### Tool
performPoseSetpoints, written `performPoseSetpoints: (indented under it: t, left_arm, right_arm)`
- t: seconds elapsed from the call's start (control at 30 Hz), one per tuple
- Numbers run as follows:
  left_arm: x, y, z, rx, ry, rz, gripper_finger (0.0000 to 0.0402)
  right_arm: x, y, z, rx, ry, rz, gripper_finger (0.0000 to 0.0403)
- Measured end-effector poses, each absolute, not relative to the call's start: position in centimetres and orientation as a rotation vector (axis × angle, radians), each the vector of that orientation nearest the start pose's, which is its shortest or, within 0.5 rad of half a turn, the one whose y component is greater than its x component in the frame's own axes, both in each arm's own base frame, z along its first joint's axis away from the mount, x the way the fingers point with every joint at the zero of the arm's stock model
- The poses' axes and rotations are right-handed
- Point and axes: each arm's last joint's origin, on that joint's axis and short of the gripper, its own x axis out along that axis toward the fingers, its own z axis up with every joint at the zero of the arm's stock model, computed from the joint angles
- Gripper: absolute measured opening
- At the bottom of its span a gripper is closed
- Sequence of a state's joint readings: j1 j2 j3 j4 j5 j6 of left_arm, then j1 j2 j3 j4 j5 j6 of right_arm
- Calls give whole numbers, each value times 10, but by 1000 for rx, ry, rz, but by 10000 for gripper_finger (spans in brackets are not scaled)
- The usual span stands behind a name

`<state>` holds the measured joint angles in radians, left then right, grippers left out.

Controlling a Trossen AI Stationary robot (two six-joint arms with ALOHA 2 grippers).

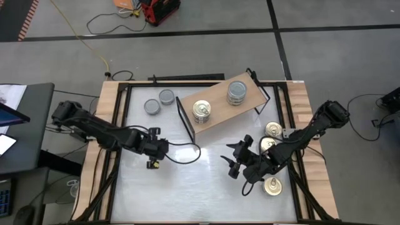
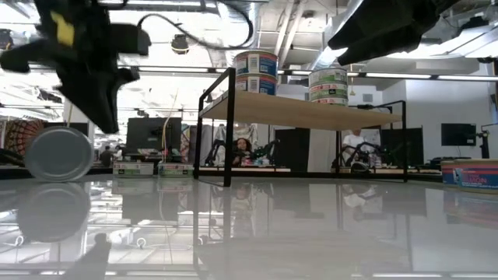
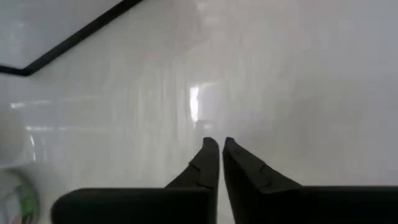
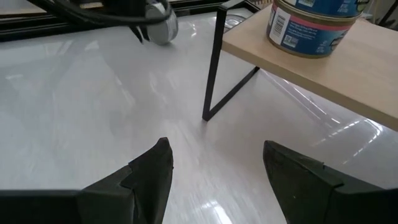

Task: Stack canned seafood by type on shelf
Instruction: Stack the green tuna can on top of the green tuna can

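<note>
The white glossy table carries the light tan wooden shelf on its thin black metal frame, which lies ahead of both tools, toward the far edge. On the board stand two short stacks of tins: a gold-topped pull-tab stack nearer the left tool's side and a grey-topped stack toward the shelf's far end. Sorting by type looks partly done, since more tins wait on the table.

Two dull grey-topped round tins sit touching each other beyond the left tool, between it and the far edge and just beside the shelf's end. Three shiny gold pull-tab tins lie close around the right arm, near the table's right side, one of them just behind the right tool.

The left tool hangs over bare table with its fingers nearly pressed together and nothing between them; it seems to be between picks. The right tool hovers with its fingers spread wide, empty, facing the shelf's black leg.

The step in hand appears to be fetching another tin. For the left tool that would mean spreading its fingers, reaching forward to a grey tin, then raising it onto the grey stack without knocking it
</note>
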<state>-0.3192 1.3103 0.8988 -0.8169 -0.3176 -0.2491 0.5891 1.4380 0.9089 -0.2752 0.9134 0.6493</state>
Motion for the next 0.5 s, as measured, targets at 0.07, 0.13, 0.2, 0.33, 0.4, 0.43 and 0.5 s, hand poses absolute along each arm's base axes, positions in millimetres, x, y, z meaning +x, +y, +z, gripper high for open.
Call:
performPoseSetpoints:
  t: [0.07, 0.13, 0.2, 0.33, 0.4, 0.43, 0.5]
  left_arm:
    - [222, -64, 239, 139, 1185, 178, 60]
    - [221, -60, 248, 101, 1216, 218, 99]
    - [218, -55, 253, 34, 1264, 248, 143]
    - [210, -40, 252, -59, 1392, 313, 223]
    - [206, -33, 252, -69, 1448, 358, 255]
    - [204, -29, 252, -68, 1468, 375, 268]
    - [203, -22, 252, -63, 1489, 399, 288]
  right_arm:
    - [251, 139, 232, 75, 456, -475, 276]
    - [251, 139, 232, 74, 456, -475, 276]
    - [251, 139, 232, 75, 454, -474, 276]
    - [251, 140, 232, 79, 452, -470, 276]
    - [252, 140, 233, 87, 453, -460, 276]
    - [252, 141, 233, 92, 453, -453, 276]
    - [252, 141, 233, 94, 452, -448, 276]
